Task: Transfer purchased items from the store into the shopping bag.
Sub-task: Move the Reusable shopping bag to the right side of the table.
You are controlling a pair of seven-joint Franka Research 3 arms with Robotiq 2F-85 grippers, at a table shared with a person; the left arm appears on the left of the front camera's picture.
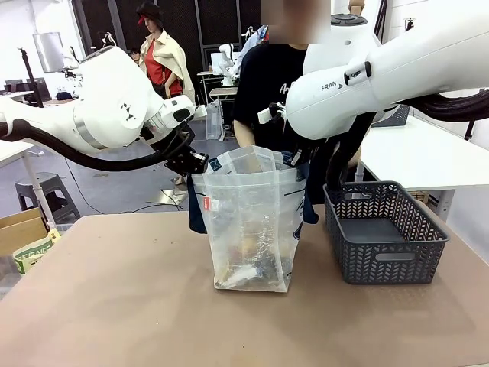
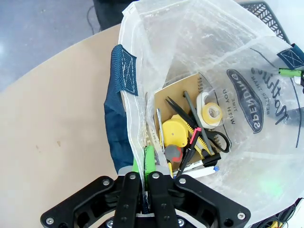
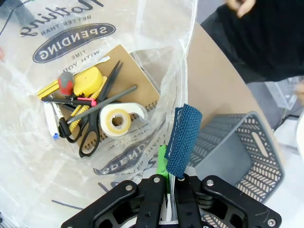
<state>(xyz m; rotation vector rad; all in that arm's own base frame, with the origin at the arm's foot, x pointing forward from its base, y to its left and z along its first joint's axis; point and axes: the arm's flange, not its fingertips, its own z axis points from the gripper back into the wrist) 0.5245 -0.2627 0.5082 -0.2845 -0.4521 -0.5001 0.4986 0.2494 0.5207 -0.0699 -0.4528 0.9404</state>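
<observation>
The shopping bag (image 1: 248, 222), translucent with navy handles, stands open mid-table. My left gripper (image 1: 195, 163) is shut on its left rim, and in the left wrist view the same gripper (image 2: 144, 164) pinches the plastic beside a navy handle (image 2: 124, 71). My right gripper (image 1: 302, 157) is shut on the opposite rim; its wrist view has the gripper (image 3: 168, 173) clamped by the other navy handle (image 3: 183, 137). The purchased items (image 2: 190, 137) lie at the bag's bottom: a tan notebook, yellow tape measure, tape roll, scissors and pens (image 3: 90, 109). The store, a dark grey basket (image 1: 386, 233), stands right of the bag with nothing visible inside.
A person in a dark shirt (image 1: 267, 84) stands at the far side, behind the bag. A cardboard box (image 1: 23, 237) sits off the table's left edge. A white table (image 1: 428, 160) lies behind the basket.
</observation>
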